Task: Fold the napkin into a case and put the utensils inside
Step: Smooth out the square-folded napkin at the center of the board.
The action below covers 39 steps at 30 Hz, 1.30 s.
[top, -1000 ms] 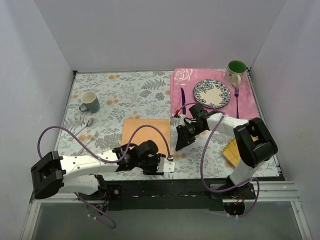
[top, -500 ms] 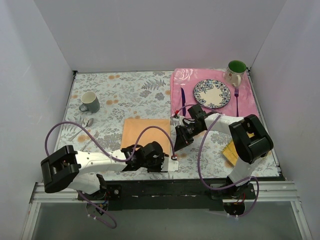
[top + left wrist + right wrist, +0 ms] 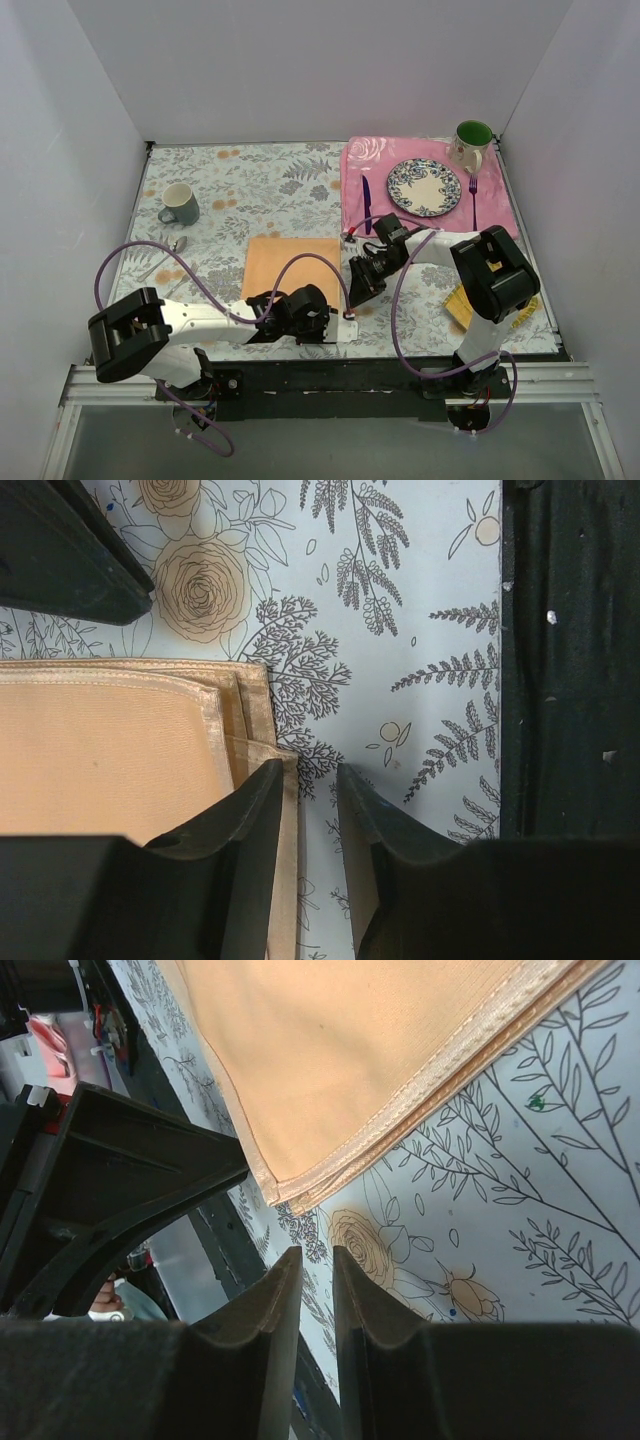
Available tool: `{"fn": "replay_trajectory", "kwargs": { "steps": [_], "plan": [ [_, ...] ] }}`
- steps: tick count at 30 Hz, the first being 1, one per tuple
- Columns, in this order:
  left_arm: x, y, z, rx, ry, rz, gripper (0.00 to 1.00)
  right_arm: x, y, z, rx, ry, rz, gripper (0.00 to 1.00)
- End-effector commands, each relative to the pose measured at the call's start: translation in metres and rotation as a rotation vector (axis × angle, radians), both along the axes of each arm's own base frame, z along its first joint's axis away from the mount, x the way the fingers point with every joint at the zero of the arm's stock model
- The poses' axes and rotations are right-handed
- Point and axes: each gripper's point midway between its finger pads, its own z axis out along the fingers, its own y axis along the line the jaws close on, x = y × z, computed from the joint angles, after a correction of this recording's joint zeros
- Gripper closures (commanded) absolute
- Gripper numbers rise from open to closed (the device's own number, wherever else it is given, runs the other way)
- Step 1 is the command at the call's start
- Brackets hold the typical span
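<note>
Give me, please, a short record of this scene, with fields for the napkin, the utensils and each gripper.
napkin: flat on the table, layered edges, not yet a narrow case
knife: on the placemat, left of the plate
fork: on the placemat, right of the plate
left gripper: low at a napkin corner, fingers slightly apart, holding nothing
right gripper: low beside another napkin corner, fingers narrowly apart, holding nothing

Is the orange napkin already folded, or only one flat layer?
Folded. The napkin shows stacked hemmed edges at its corner in both wrist views, one layer over another. How many folds, cannot tell.
</note>
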Motion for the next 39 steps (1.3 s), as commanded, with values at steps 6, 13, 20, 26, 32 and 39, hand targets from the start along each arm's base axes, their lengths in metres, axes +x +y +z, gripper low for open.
{"fn": "replay_trajectory", "kwargs": {
  "steps": [6,13,20,26,32,39],
  "plan": [
    [0.009,0.011,-0.012,0.038,0.072,0.041,0.74,-0.003,0.002,-0.002,0.010,0.025,0.002,0.74],
    [0.009,0.010,-0.013,0.040,0.090,0.027,0.84,-0.006,0.004,-0.006,0.006,0.039,0.011,0.74],
    [0.010,0.001,-0.006,0.016,0.099,0.025,1.00,-0.008,0.008,-0.013,-0.006,0.054,0.025,0.75],
    [0.013,-0.009,0.011,-0.031,0.089,0.026,1.00,-0.008,0.008,-0.015,-0.015,0.058,0.024,0.75],
    [0.017,-0.008,0.015,-0.019,0.086,0.046,0.93,-0.008,0.007,-0.014,-0.015,0.056,0.019,0.75],
    [0.011,-0.002,0.014,0.004,0.106,0.007,0.67,-0.009,0.007,-0.005,0.005,0.032,0.013,0.69]
  ]
}}
